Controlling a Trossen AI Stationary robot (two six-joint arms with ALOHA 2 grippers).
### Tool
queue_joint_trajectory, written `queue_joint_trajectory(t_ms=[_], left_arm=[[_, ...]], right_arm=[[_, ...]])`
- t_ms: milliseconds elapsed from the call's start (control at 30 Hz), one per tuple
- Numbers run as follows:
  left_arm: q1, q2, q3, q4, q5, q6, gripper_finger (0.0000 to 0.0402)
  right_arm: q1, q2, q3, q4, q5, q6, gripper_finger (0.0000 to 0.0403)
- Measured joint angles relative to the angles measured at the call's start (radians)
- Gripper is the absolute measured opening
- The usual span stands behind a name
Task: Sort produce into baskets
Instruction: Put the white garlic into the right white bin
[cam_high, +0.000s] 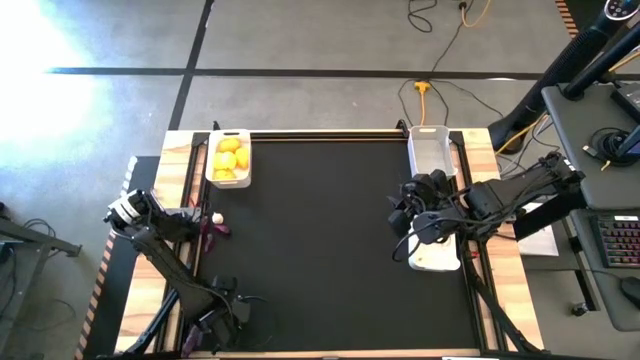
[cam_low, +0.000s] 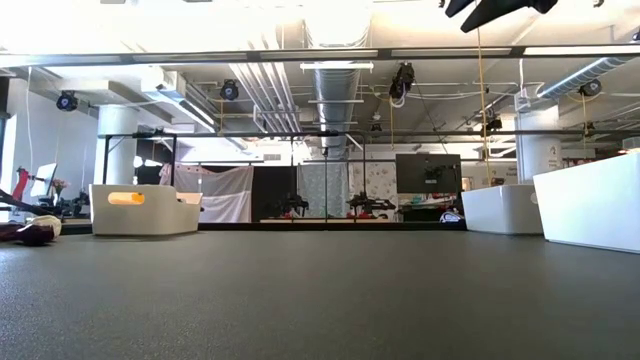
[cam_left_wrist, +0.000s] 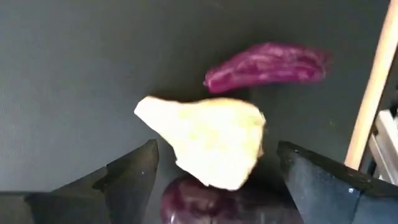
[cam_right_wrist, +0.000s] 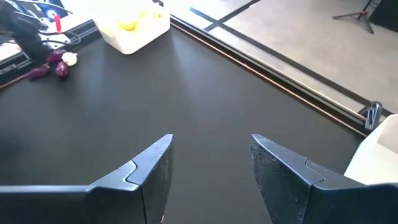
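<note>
White garlic bulb (cam_left_wrist: 208, 140) lies on the black mat at its left edge, touching a dark purple eggplant piece (cam_left_wrist: 205, 202), with another purple piece (cam_left_wrist: 267, 64) near. Left gripper (cam_left_wrist: 217, 180) hangs just above the bulb, fingers wide open and empty. Picking seems the step in hand: lower, close on the bulb alone. Right gripper (cam_right_wrist: 211, 174), open and empty, waits beside the white plastic basket (cam_high: 432, 150); the yellow fruits (cam_high: 230, 158) are already sorted.

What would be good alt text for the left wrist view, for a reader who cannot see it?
A white garlic bulb lies on the dark mat between the open fingers of the left gripper, seen from close above. One purple eggplant piece lies beyond the garlic, and a second purple piece shows partly under it, between the fingers.
</note>
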Motion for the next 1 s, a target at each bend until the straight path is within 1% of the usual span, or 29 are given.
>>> queue_joint_trajectory(t_ms=[100,200,400,467,567,700,767,833,900,1000], left_arm=[[0.006,-0.001,-0.032,0.018,-0.001,-0.028,0.0306],[0.022,-0.006,-0.067,0.039,-0.005,-0.083,0.0286],[0.066,-0.022,-0.103,0.098,-0.018,-0.141,0.0219],[0.088,-0.031,-0.111,0.109,-0.037,-0.135,0.0193],[0.148,-0.053,-0.123,0.103,-0.073,-0.108,0.0157],[0.276,-0.109,-0.123,0.065,-0.109,-0.003,0.0127],[0.366,-0.144,-0.119,0.064,-0.135,0.075,0.0123],[0.471,-0.169,-0.105,0.086,-0.183,0.157,0.0123],[0.583,-0.178,-0.093,0.142,-0.207,0.246,0.0124],[0.737,-0.157,-0.069,0.297,-0.208,0.343,0.0124]], right_arm=[[0.0,0.003,0.0,0.0,0.0,0.0,0.0201],[0.0,0.01,0.0,0.001,0.001,0.003,0.0201],[0.0,0.016,0.0,0.003,-0.019,0.001,0.0201],[0.0,0.019,-0.001,0.004,-0.02,0.001,0.0201],[0.0,0.02,-0.001,0.006,-0.033,0.002,0.0201],[0.0,0.032,-0.001,0.006,-0.063,-0.008,0.0201],[0.002,0.046,-0.006,0.007,-0.076,-0.027,0.0201],[0.014,0.061,-0.016,0.007,-0.081,-0.054,0.0201],[0.029,0.079,-0.034,0.008,-0.103,-0.096,0.0201],[0.056,0.119,-0.073,0.01,-0.152,-0.138,0.0201]])
